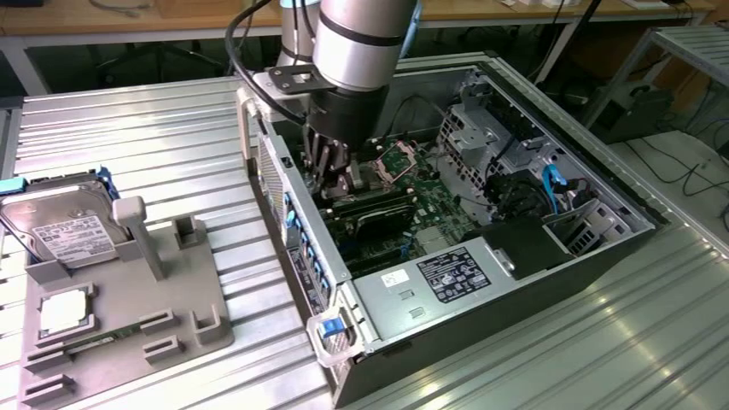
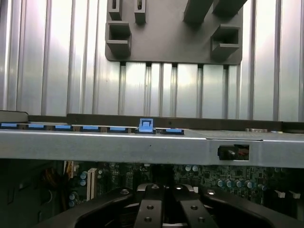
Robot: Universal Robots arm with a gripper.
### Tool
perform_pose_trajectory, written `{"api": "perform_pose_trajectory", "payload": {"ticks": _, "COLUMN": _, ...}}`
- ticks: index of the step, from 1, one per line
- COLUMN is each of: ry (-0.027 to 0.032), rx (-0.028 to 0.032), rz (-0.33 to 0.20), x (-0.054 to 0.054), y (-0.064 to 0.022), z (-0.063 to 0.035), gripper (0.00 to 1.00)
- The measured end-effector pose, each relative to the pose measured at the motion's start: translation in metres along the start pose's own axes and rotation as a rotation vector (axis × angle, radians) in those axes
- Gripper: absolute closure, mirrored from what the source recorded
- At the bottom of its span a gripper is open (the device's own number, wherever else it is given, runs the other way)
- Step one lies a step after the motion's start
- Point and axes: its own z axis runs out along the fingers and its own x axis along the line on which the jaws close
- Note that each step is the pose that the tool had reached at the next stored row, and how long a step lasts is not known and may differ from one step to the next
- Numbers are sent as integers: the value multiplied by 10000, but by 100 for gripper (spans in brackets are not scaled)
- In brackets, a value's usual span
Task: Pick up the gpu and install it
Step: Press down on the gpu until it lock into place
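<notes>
Ribbed metal desk (image 1: 148, 145) carries an open computer case (image 1: 592, 196); robot jaws (image 1: 334, 181), clamped together, reach inside over the motherboard (image 1: 428, 201), near the gpu (image 1: 370, 213).

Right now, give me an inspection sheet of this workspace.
Surface: ribbed metal table, bare between fixture and case.
Job's things: gpu, a dark card standing on edge inside the open computer case over the motherboard, under the gripper.
Clutter: grey parts fixture holding a hard drive, a CPU and a memory stick.
Grippers: gripper lowered into the case at the gpu, jaws shut.
Cables: blue cables in the case; black cable along the arm.
Surroundings: wooden benches behind; floor cables at the exterior view's right.
</notes>
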Motion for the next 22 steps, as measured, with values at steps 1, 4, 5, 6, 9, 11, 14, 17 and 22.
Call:
{"api": "perform_pose_trajectory", "payload": {"ticks": 1, "ry": 0, "rx": 0, "rz": -1, "x": 5, "y": 1, "z": -11, "gripper": 89}}
{"api": "perform_pose_trajectory", "payload": {"ticks": 4, "ry": 0, "rx": 0, "rz": 0, "x": 59, "y": 41, "z": -9, "gripper": 89}}
{"api": "perform_pose_trajectory", "payload": {"ticks": 5, "ry": 0, "rx": 0, "rz": 0, "x": 58, "y": 60, "z": -7, "gripper": 89}}
{"api": "perform_pose_trajectory", "payload": {"ticks": 6, "ry": 0, "rx": 0, "rz": 0, "x": 57, "y": 80, "z": -4, "gripper": 89}}
{"api": "perform_pose_trajectory", "payload": {"ticks": 9, "ry": 1, "rx": 3, "rz": -3, "x": 56, "y": 123, "z": 1, "gripper": 89}}
{"api": "perform_pose_trajectory", "payload": {"ticks": 11, "ry": 0, "rx": 1, "rz": -1, "x": 55, "y": 128, "z": 1, "gripper": 89}}
{"api": "perform_pose_trajectory", "payload": {"ticks": 14, "ry": 6, "rx": -4, "rz": 3, "x": 56, "y": 118, "z": 25, "gripper": 89}}
{"api": "perform_pose_trajectory", "payload": {"ticks": 17, "ry": -5, "rx": 4, "rz": 1, "x": 55, "y": 106, "z": 73, "gripper": 89}}
{"api": "perform_pose_trajectory", "payload": {"ticks": 22, "ry": 1, "rx": 1, "rz": 0, "x": 52, "y": 4, "z": 62, "gripper": 89}}
